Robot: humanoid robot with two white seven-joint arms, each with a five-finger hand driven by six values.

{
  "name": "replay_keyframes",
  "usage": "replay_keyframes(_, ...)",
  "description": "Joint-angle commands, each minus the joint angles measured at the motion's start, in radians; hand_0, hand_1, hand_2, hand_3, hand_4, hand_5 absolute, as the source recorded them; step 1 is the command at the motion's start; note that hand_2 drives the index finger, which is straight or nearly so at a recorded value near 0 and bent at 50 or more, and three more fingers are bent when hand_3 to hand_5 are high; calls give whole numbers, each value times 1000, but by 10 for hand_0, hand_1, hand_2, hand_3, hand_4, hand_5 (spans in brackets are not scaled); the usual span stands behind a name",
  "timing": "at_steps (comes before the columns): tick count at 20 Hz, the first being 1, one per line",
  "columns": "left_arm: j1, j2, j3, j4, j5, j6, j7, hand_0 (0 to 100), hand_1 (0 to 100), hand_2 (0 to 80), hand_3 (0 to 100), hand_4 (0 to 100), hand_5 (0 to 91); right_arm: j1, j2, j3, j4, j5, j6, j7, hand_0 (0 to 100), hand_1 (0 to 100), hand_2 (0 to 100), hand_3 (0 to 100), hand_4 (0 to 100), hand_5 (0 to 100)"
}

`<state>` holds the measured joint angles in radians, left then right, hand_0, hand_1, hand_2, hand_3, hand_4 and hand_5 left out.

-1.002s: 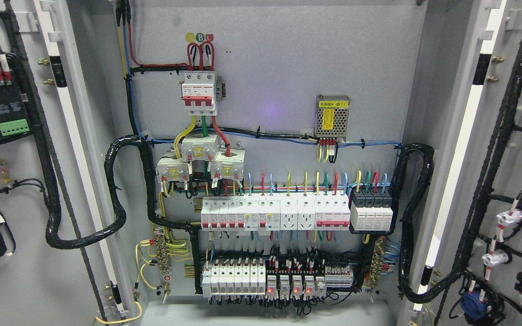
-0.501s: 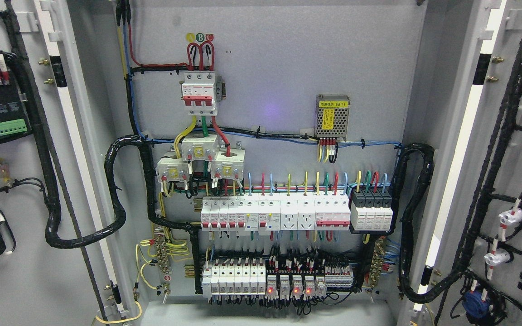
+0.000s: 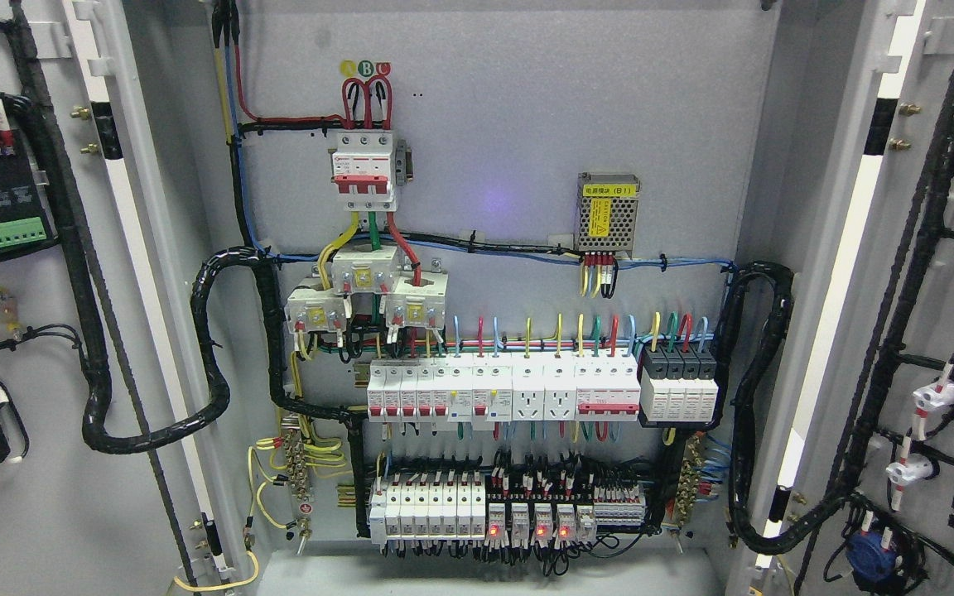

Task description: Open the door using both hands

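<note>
Illumination is bright and even across the grey back panel (image 3: 510,124), with a faint violet glare spot at its centre, strong white reflections on the right door edge strip (image 3: 837,273), soft shadows and sharp focus throughout.

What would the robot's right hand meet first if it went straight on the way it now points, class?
That cannot be settled: neither hand shows in the head view, so no pointing direction is visible. Both doors, left door and right door, stand open, and ahead lies the cabinet's wiring panel.
</note>
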<state>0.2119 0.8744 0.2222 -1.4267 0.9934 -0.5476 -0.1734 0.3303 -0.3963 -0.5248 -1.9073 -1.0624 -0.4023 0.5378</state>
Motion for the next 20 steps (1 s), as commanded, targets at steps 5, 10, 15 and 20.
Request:
replay_keyframes(5,-2,26,-15,14,34,0,2,0,0,0,0,0,0,47,1,2,-76,-4,-4,4,0,0,0,0,0,0)
replay_keyframes(10,-3,28,-17,9,36,-2,2,0,0,0,0,0,0,50,-4,14,-101,-2,-4,5,0,0,0,0,0,0)
replay_keyframes(15,0,29,-20,0,41,-2,2,0,0,0,0,0,0,50,-3,61,-118,-2,-4,7,0,0,0,0,0,0)
replay_keyframes(20,-3,28,-21,-1,39,-2,2,0,0,0,0,0,0,53,-3,106,-130,1,-4,7,0,0,0,0,0,0)
